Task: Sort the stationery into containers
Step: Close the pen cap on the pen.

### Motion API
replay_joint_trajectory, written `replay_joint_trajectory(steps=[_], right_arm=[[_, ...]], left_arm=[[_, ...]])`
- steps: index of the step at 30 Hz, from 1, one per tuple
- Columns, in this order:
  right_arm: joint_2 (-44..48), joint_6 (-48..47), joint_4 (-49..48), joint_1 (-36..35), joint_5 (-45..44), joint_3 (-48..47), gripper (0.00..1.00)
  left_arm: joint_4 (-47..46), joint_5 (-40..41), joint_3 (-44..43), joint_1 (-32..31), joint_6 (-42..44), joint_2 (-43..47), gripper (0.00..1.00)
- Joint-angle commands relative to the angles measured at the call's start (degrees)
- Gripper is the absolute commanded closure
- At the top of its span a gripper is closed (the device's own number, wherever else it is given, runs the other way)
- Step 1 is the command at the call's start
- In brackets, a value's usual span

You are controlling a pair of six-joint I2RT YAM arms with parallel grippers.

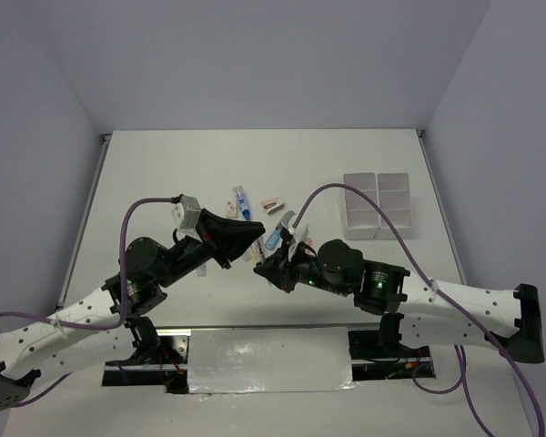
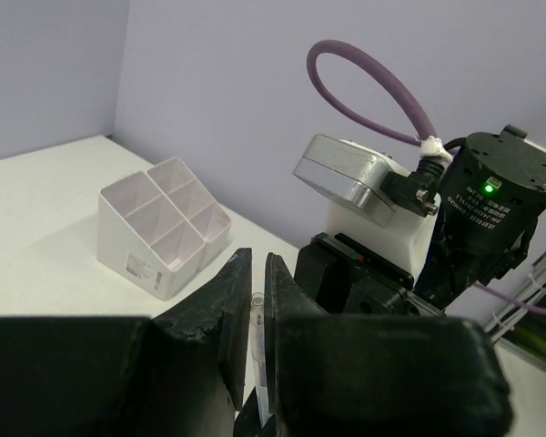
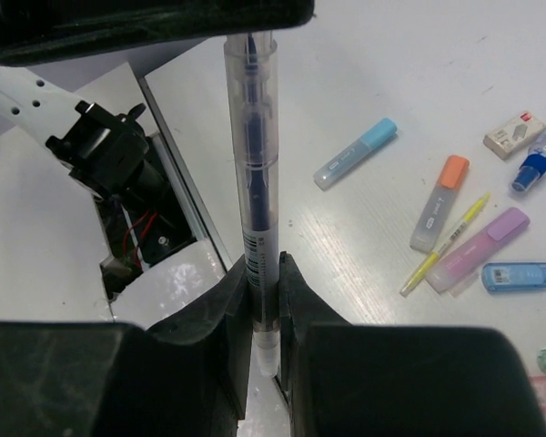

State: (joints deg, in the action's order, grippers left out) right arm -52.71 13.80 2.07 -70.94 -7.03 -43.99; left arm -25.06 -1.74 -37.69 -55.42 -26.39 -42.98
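Tabletop [image 1: 209, 164], pen [image 3: 255, 164] in right end effector [image 3: 262, 266]

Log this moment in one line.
phase: pen handover | left gripper: shut on pen | right gripper: shut on pen | orange marker: on table

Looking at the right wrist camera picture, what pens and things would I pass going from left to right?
clear thin pen with dark ink, clamped in the jaws → pale marker with a blue cap → pale marker with an orange cap → small white rectangular eraser
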Motion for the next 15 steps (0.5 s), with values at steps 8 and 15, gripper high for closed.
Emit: replay_joint_trajectory(steps=[8,15], right_arm=[[-2.7,-5.4,-8.3,4.6,-3.2,-15.1,1.0],[-4.9,-5.9,-7.6,7.8,-0.1,-20.6,1.0]], left_arm=[[2.0,-3.9,4.9,-0.6,-3.4,-2.3,1.0],[-0.8,-5.5,8.5,-0.7,-5.2,-4.0,1.0]])
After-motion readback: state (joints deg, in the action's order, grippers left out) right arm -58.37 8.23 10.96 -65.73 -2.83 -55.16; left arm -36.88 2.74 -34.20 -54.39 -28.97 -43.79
